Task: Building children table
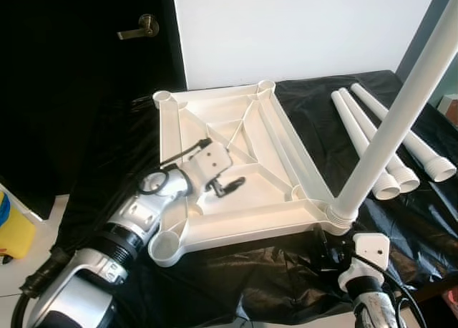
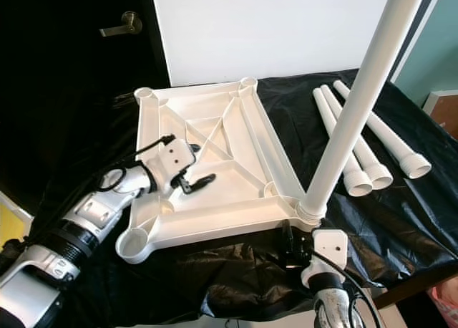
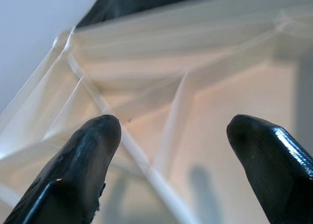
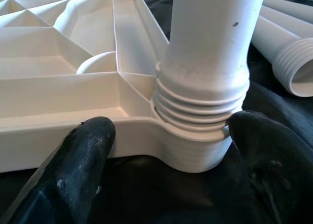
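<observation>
A white children's tabletop (image 1: 236,231) lies upside down on a black cloth (image 1: 250,278). One white leg (image 1: 390,138) stands in its near right corner socket (image 4: 195,150), leaning up and to the right, with thread rings showing at its base. Three loose legs (image 1: 422,152) lie side by side on the cloth to the right. My left gripper (image 1: 225,187) hovers open over the ribbed underside near the tabletop's middle, with nothing between its fingers (image 3: 93,145). My right gripper (image 4: 173,128) sits low at the near right corner, open, with its fingers on either side of the leg's base.
The other corner sockets, near left (image 1: 166,248), far left (image 1: 163,97) and far right (image 1: 265,87), hold nothing. A dark door with a brass handle (image 1: 139,29) stands at the back left beside a white wall. A yellow object (image 1: 11,231) sits on the floor to the left.
</observation>
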`<state>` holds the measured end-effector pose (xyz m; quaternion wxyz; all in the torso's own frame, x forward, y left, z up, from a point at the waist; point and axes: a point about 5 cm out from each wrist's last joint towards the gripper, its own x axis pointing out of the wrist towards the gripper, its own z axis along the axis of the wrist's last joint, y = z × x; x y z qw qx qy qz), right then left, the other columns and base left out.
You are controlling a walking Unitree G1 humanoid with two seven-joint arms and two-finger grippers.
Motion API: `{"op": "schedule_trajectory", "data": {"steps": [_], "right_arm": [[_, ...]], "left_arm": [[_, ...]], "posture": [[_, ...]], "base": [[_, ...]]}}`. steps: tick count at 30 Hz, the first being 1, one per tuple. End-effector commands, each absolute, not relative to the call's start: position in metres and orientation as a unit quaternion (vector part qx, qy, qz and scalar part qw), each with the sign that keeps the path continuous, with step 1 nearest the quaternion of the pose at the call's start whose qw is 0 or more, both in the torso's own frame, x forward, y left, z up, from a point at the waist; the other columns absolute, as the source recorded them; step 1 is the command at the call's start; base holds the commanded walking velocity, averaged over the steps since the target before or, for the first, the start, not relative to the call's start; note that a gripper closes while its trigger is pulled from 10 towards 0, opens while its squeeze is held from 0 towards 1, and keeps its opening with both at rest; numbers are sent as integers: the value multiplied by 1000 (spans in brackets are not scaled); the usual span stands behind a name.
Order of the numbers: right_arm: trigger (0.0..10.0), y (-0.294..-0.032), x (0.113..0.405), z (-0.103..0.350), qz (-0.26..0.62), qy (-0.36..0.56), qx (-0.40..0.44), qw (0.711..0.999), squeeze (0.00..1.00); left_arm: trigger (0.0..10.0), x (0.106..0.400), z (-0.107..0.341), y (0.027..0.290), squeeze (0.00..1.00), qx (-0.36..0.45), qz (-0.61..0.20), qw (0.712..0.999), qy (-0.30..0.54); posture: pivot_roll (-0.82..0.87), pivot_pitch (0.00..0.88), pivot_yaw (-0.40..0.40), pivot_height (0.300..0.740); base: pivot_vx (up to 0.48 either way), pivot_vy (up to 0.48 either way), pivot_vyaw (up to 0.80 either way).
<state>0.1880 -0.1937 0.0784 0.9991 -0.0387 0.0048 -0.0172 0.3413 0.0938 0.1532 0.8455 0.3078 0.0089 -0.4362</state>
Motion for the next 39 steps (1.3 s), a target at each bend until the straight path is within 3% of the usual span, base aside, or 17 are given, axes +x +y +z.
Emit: {"op": "schedule_trajectory", "data": {"steps": [1, 8, 9, 14, 20, 26, 29, 34, 39], "right_arm": [[10000, -192, 186, 78, -5, 11, -37, 999, 0], [10000, -194, 185, 77, -4, 16, -37, 999, 0], [10000, -197, 184, 77, -3, 18, -40, 999, 0], [10000, -198, 183, 77, -3, 19, -41, 999, 0], [10000, -200, 180, 73, 5, 36, -44, 998, 0], [10000, -201, 180, 70, 5, 43, -42, 998, 0], [10000, -201, 184, 68, 4, 46, -41, 998, 0], [10000, -201, 186, 68, 3, 46, -41, 998, 0], [10000, -200, 205, 68, 22, 46, -37, 998, 0]], "left_arm": [[10000, 350, 154, 105, 0, 347, -362, 865, -9], [10000, 349, 145, 111, 0, 399, -369, 839, 1], [10000, 345, 137, 110, 0, 416, -390, 821, 8], [10000, 343, 135, 109, 0, 421, -397, 815, 10], [10000, 332, 118, 92, 0, 469, -446, 762, 3], [10000, 328, 112, 87, 0, 476, -462, 748, 3], [10000, 319, 102, 80, 0, 477, -495, 726, 10], [10000, 316, 100, 79, 0, 473, -506, 722, 13], [10000, 299, 92, 78, 0, 443, -565, 694, 46]], "posture": [[-86, 6, 34, 740], [-88, 5, 32, 740], [-91, 4, 31, 740], [-91, 4, 31, 740], [-97, 0, 24, 740], [-96, 0, 24, 740], [-95, 0, 27, 740], [-95, 0, 27, 740], [-86, 0, 34, 740]], "base": [[0, 0, 0], [0, 0, 0], [0, 0, 0], [0, 0, 0], [0, 0, 0], [0, 0, 0], [0, 0, 0], [0, 0, 0], [0, 0, 0]]}}
